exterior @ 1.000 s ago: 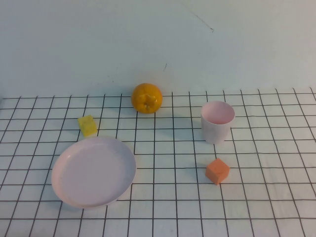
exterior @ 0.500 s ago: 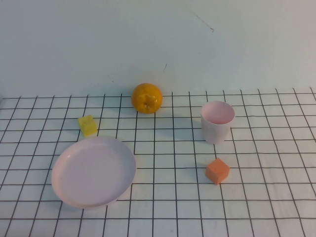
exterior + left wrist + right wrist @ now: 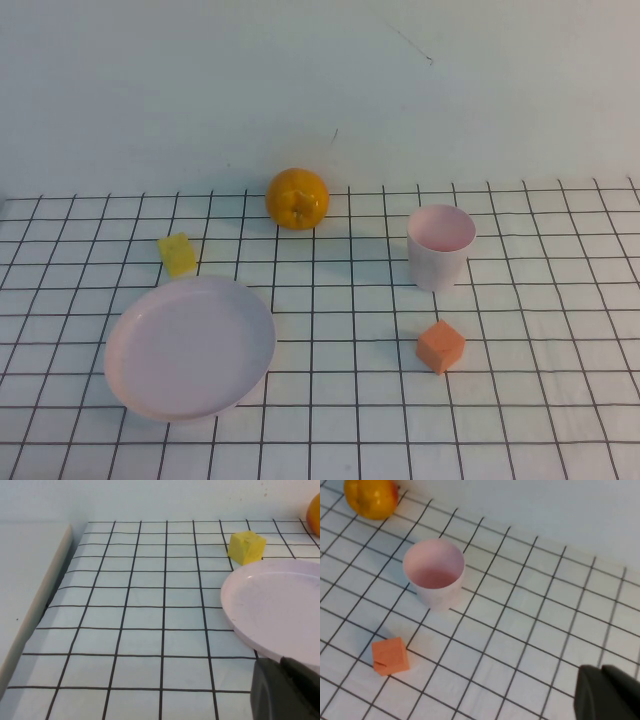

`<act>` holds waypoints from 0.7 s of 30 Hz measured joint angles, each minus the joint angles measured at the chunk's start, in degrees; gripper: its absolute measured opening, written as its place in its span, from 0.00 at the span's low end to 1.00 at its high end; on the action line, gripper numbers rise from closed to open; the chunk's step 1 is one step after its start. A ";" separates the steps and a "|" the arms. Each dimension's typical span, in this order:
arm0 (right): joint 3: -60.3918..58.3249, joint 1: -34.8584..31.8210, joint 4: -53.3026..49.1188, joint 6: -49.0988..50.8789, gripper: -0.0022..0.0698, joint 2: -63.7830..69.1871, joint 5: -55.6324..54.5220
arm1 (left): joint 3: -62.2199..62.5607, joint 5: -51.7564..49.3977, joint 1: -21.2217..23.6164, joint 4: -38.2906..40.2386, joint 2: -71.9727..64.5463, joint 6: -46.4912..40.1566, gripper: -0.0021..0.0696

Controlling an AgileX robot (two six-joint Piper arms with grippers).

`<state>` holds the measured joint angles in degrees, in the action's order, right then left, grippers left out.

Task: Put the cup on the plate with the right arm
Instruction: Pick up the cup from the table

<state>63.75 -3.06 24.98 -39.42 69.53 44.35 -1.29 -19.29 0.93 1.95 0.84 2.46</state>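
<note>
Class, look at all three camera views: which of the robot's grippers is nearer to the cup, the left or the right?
Right. The right gripper is off to the side of the cup, which its wrist camera shows. The left gripper sits by the plate, with no cup in its view. Neither appears in the high view.

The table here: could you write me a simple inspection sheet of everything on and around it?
Surface: white table with black grid lines.
Job's things: small pale pink plastic cup upright on the right; round pale pink plastic plate on the left, nothing on it.
Clutter: round orange fruit at the back; yellow cube behind the plate; orange cube in front of the cup.
Grippers: left pincer near the plate, right pincer away from the cup; only dark edges show.
Cables: nothing seen.
Surroundings: plain pale wall.
</note>
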 joint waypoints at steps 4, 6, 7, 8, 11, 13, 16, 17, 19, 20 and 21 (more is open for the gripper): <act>7.66 5.30 -0.12 -1.04 0.03 12.94 1.42 | 0.00 0.00 0.00 0.00 0.00 0.00 0.03; 11.62 8.41 -0.82 -1.08 0.03 18.95 2.20 | 0.00 0.00 0.00 0.00 0.00 0.00 0.03; 13.67 10.03 -1.23 -0.84 0.03 21.71 2.55 | 0.00 0.00 0.00 0.00 0.00 0.00 0.03; 15.37 11.19 -1.37 -0.72 0.03 23.82 3.14 | 0.00 0.00 0.00 0.00 0.00 0.00 0.03; 21.97 14.38 -1.84 -0.60 0.03 30.73 6.31 | 0.00 0.00 0.00 0.00 0.00 0.00 0.03; 27.64 15.76 -3.07 -0.60 0.08 35.62 10.74 | 0.00 0.00 0.00 0.00 0.00 0.00 0.03; 36.78 17.13 -6.20 0.09 0.29 43.01 17.29 | 0.00 0.00 0.00 0.00 0.00 0.00 0.03; 39.72 17.40 -7.23 0.34 0.38 45.34 19.06 | 0.00 0.00 0.00 0.00 0.00 0.00 0.03; 44.75 17.79 -8.71 1.23 0.52 49.22 21.50 | 0.00 0.00 0.00 0.00 0.00 0.00 0.03; 47.35 17.86 -9.20 1.68 0.57 51.16 22.08 | 0.00 0.00 0.00 0.00 0.00 0.00 0.03; 49.33 17.92 -9.47 1.93 0.60 52.59 22.33 | 0.00 0.00 0.00 0.00 0.00 0.00 0.03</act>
<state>113.07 14.86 15.52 -37.48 122.12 66.68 -1.29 -19.29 0.93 1.95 0.84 2.46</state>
